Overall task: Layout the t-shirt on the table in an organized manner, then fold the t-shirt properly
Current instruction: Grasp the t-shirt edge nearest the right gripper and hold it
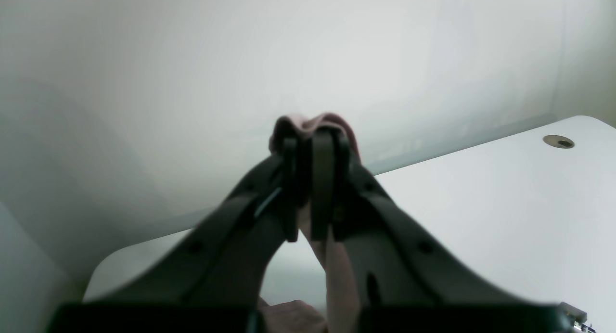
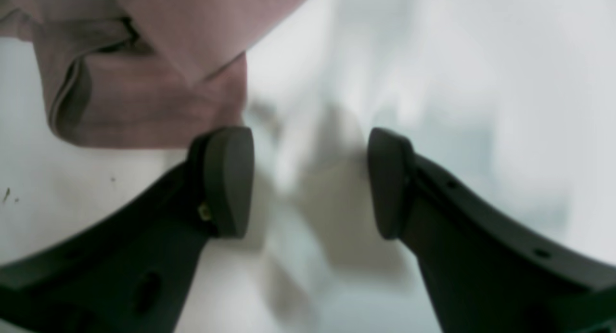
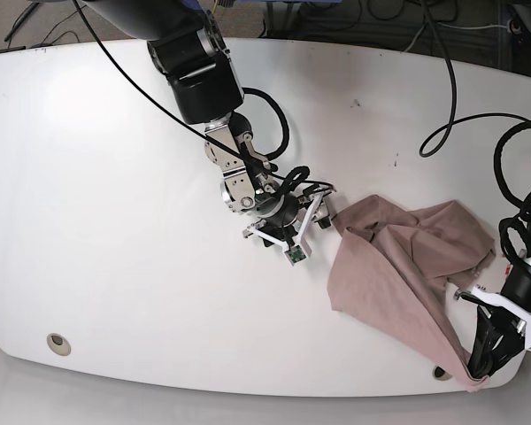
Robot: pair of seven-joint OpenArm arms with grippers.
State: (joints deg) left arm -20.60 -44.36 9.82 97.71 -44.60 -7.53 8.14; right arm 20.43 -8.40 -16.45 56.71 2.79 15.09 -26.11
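Note:
The mauve-brown t-shirt (image 3: 398, 257) lies crumpled on the right part of the white table (image 3: 115, 221), one edge stretched down to the front right corner. There my left gripper (image 3: 480, 370) is shut on it; in the left wrist view the fabric (image 1: 332, 122) bulges past the closed left gripper (image 1: 313, 140) and hangs below it. My right gripper (image 3: 326, 205) stands open just left of the shirt's upper left corner. In the right wrist view the open right gripper (image 2: 310, 179) has nothing between its pads, and a hemmed fold of the t-shirt (image 2: 144, 92) lies just above the left pad (image 2: 231, 179).
A round grommet hole (image 3: 57, 342) sits near the table's front left corner, and another (image 1: 558, 141) shows near my left gripper. Black cables (image 3: 451, 97) loop over the table's back right. The table's front edge runs close below my left gripper.

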